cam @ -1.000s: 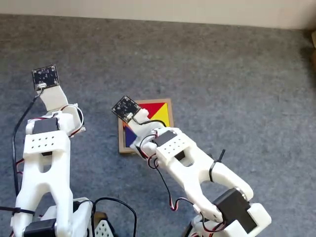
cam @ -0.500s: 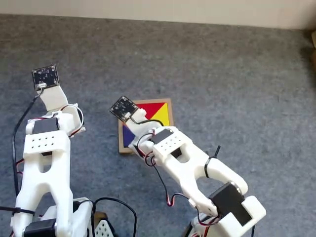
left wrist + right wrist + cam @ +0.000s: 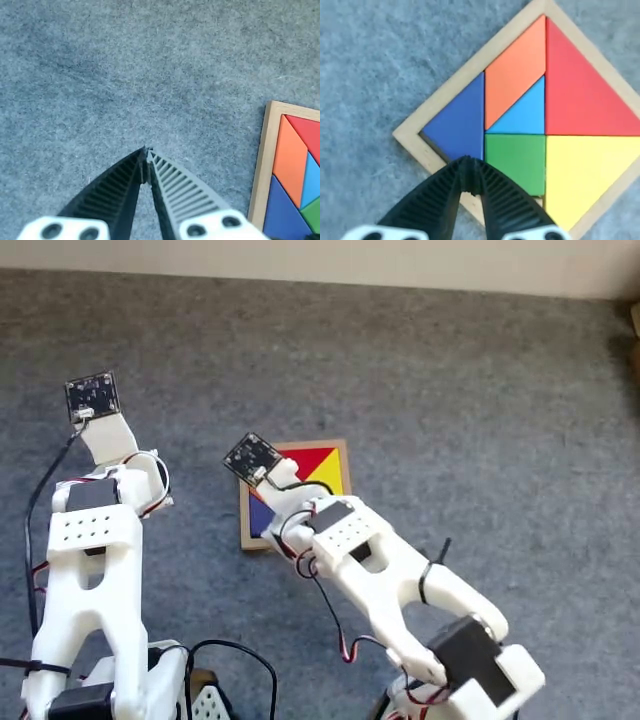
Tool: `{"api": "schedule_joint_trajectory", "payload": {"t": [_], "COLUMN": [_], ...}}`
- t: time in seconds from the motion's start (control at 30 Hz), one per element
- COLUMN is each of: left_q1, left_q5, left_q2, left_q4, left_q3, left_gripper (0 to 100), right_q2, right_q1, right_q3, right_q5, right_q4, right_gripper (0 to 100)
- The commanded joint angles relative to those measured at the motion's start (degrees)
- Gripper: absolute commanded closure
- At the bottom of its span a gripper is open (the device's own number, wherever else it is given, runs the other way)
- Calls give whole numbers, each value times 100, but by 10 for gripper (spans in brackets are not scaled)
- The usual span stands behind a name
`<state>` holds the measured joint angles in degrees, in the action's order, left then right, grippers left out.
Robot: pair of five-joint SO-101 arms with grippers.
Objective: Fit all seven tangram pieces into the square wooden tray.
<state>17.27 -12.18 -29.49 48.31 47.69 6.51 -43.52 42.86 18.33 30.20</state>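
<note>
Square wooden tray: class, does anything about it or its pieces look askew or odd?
A dark sliver runs between the blue triangular piece and the rim of the square wooden tray, so it may sit slightly off. The right pincer hides the corner beside the green square piece.

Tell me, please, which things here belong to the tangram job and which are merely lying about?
Belonging: wooden tray; red triangle, yellow triangle, orange piece, light blue triangle, green square and dark blue triangle, all in the tray; right pincer, shut over the tray.
Not involved: grey carpet; left pincer, shut over bare carpet.
</note>
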Motion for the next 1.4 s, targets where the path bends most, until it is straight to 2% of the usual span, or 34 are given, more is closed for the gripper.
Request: {"api": "schedule_joint_trajectory", "payload": {"t": [0.0,0.53,0.87,1.0,1.17,1.37], "left_q1": [22,13,4,-207,-303,-488], "left_q5": [-44,-44,-53,-53,-53,-18], "left_q2": [-198,-251,-259,-295,-1235,-2818], "left_q4": [-88,-62,-62,-70,-149,-818], "left_q3": [-286,-277,-277,-189,382,1516], "left_gripper": [989,993,993,994,994,994], "right_q2": [664,1692,2976,3371,3785,4180], "right_q1": [110,136,804,1077,1156,1156], "right_q3": [57,541,1086,1253,1499,1719], "right_q5": [35,26,26,26,26,26], "right_q4": [-127,-127,-127,-127,-136,-136], "right_gripper": [989,989,989,989,989,989]}}
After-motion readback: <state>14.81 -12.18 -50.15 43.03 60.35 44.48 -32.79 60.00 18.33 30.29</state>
